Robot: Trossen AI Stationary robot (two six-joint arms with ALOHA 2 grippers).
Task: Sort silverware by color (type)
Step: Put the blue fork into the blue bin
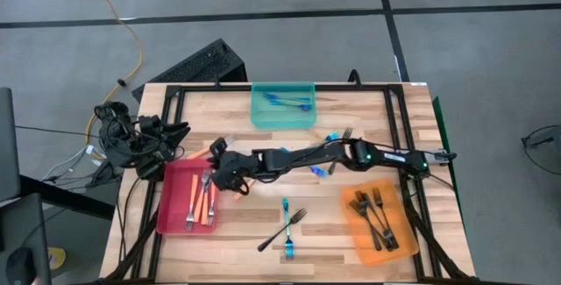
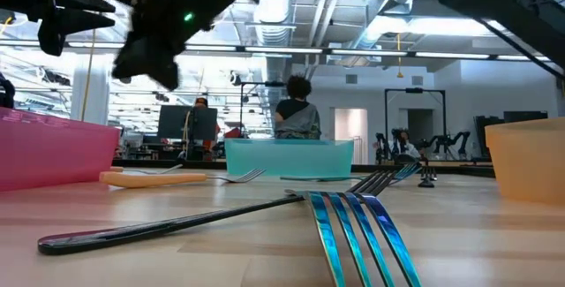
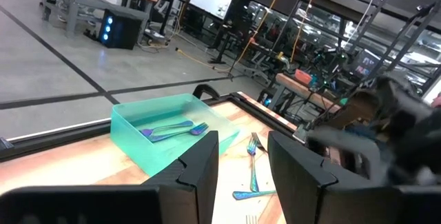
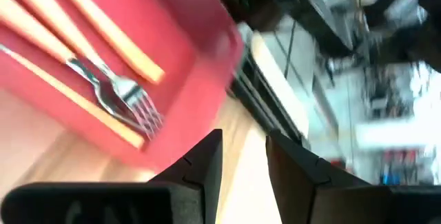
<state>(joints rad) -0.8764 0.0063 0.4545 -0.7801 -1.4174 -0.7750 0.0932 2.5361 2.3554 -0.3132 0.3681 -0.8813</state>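
High view: you are looking down on a wooden table (image 1: 298, 232) where the right arm is reaching across from the right edge, its claw (image 1: 230, 173) hanging at the red tray's (image 1: 175, 219) inner edge. In the right wrist view the two fingers (image 4: 200, 158) are standing slightly apart with nothing between them. The left claw (image 1: 175, 136) is waiting at the table's left edge, fingers (image 3: 203, 158) parted and empty.

The orange-handled forks (image 1: 203, 202) are lying in the red tray, long axes running roughly front to back. Two blue forks (image 1: 287, 101) are resting crosswise in the teal tray (image 1: 282, 118) at the far edge. The dark forks (image 1: 375, 215) are fanning out in the orange tray (image 1: 359, 241). Near the front edge a blue fork (image 1: 287, 228) is lying front to back, crossed by a dark fork (image 1: 282, 230) on a diagonal. No readable writing is showing.
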